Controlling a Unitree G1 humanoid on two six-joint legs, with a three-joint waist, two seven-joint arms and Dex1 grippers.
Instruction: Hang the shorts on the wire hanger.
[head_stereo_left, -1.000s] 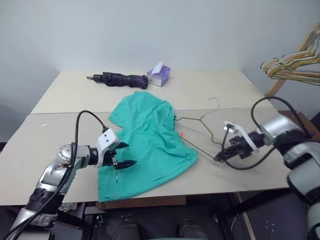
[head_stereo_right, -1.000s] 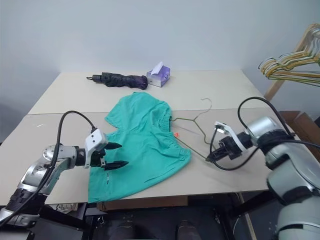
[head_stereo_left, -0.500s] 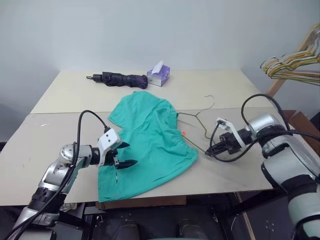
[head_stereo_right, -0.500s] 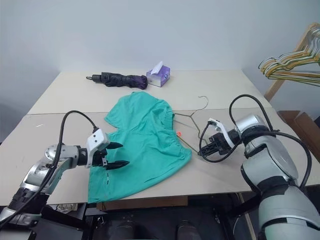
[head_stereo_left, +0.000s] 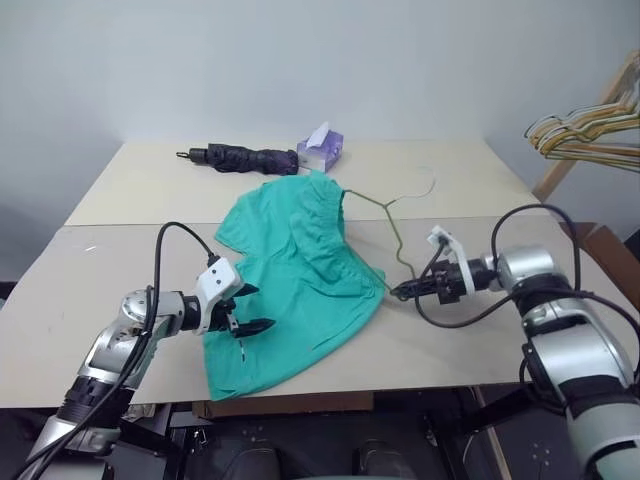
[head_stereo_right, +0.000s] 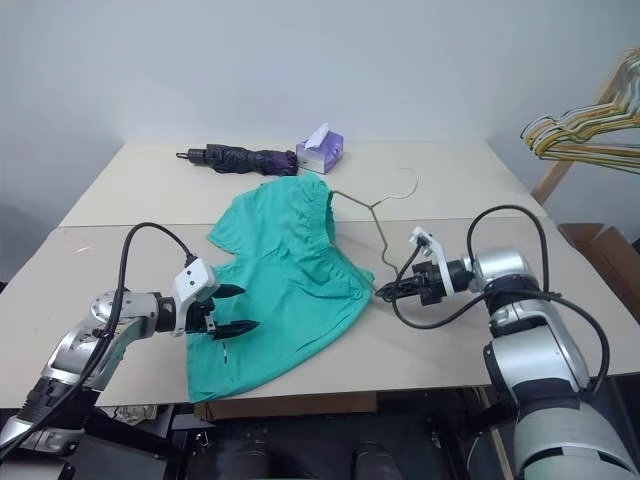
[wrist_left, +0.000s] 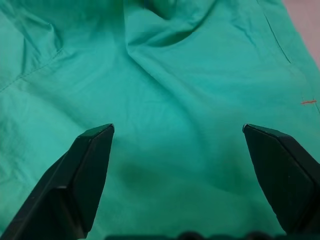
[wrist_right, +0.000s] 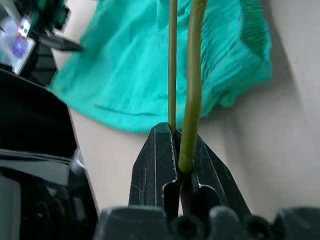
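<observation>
The teal-green shorts (head_stereo_left: 300, 270) lie crumpled on the table's middle. My left gripper (head_stereo_left: 252, 308) hangs open just over the leg nearest me, and its fingers (wrist_left: 92, 165) straddle flat cloth without pinching it. The thin olive wire hanger (head_stereo_left: 396, 238) is tilted, with its hook (head_stereo_left: 425, 190) toward the table's back. One arm of the hanger runs into the gathered waistband (head_stereo_left: 330, 190) and lifts it. My right gripper (head_stereo_left: 400, 292) is shut on the hanger's near corner, with the wire (wrist_right: 192, 75) clamped between the fingers beside the shorts' right edge.
A dark folded umbrella (head_stereo_left: 245, 157) and a purple tissue box (head_stereo_left: 322, 150) lie at the table's back. A bunch of hangers (head_stereo_left: 585, 125) sits on a wooden rack past the right edge. A seam (head_stereo_left: 120, 226) crosses the tabletop. Bare table lies right of the hanger.
My right gripper has moved left with the hanger, which has swung up so its hook points backward. The waistband has been pushed toward the back of the table. The left gripper has stayed put.
</observation>
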